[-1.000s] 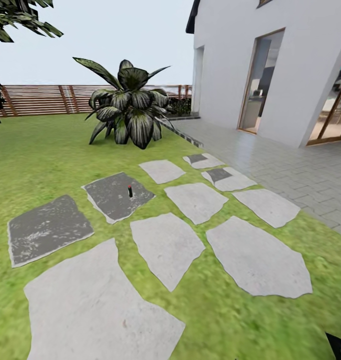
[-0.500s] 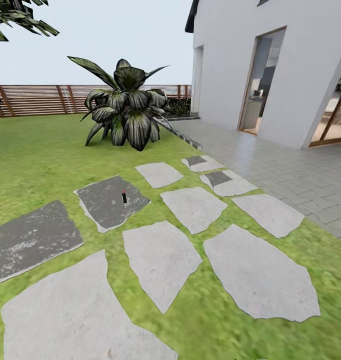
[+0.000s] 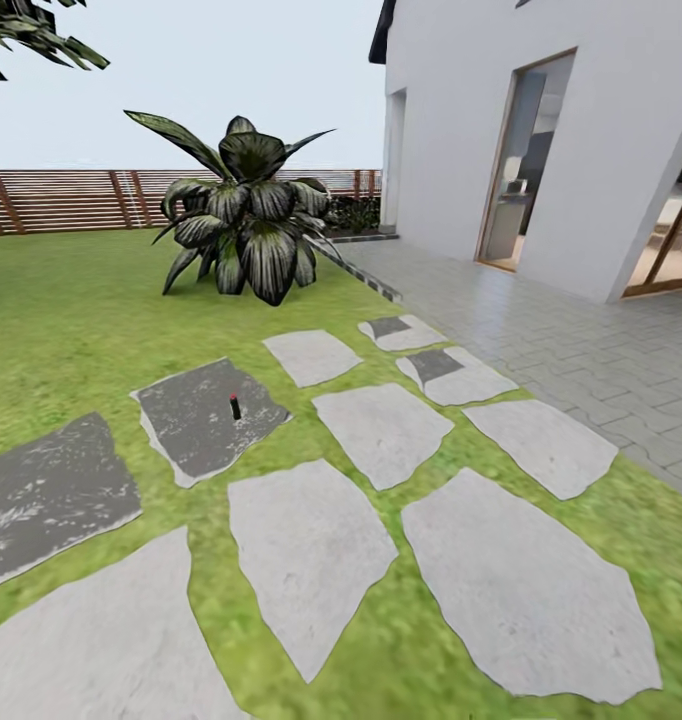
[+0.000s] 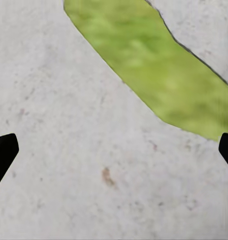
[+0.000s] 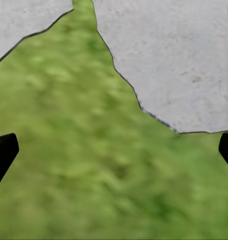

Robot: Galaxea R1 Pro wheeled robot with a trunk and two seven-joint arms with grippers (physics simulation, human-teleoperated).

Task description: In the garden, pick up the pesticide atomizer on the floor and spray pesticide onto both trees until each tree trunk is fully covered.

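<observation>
The pesticide atomizer point(image 3: 235, 406) is a tiny dark upright item with a red top. It stands on a dark grey paving slab point(image 3: 196, 420) set in the lawn point(image 3: 71, 320), left of centre in the head view. Jagged dark green tree foliage point(image 3: 31, 35) hangs in at the top left; its trunk is out of view. My left gripper point(image 4: 114, 155) is open above a pale slab point(image 4: 68, 125) and holds nothing. My right gripper point(image 5: 114, 155) is open over grass point(image 5: 83, 165), also with nothing in it.
Several pale stepping stones point(image 3: 381, 430) lie across the grass ahead. A large broad-leaved plant point(image 3: 243, 215) stands beyond them, before the slatted wooden fence point(image 3: 71, 198). The white house point(image 3: 541, 130) and its grey tiled terrace point(image 3: 581, 350) take up the right side.
The whole head view has shifted: the camera moved, so stones and atomizer now sit lower and further left. Nothing in the garden itself has moved.
</observation>
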